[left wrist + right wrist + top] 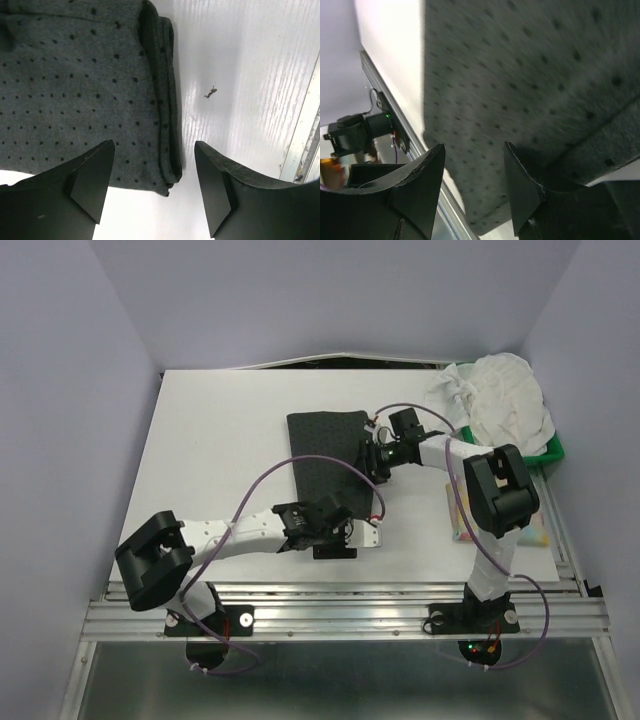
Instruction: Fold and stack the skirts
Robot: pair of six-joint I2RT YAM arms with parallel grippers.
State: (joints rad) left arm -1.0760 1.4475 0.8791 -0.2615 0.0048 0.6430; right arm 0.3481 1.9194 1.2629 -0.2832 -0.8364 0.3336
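The dark charcoal speckled skirt point(325, 455) lies flat at mid-table. My left gripper point(338, 522) is open at its near edge; in the left wrist view the skirt's point(75, 90) folded corner lies between the spread fingers point(95, 180), ungripped. My right gripper point(378, 462) is open over the skirt's right edge; in the right wrist view the cloth point(520, 75) fills the space beyond the gripper point(472, 185). The white crinkly skirt point(505, 400) is heaped at the back right. The yellow floral skirt point(458, 522) lies mostly hidden under my right arm.
The green tray point(552, 452) holds the white skirt at the back right corner. A small dark speck of debris point(210, 92) lies on the white table right of the charcoal skirt. The metal rail point(350, 605) runs along the near table edge.
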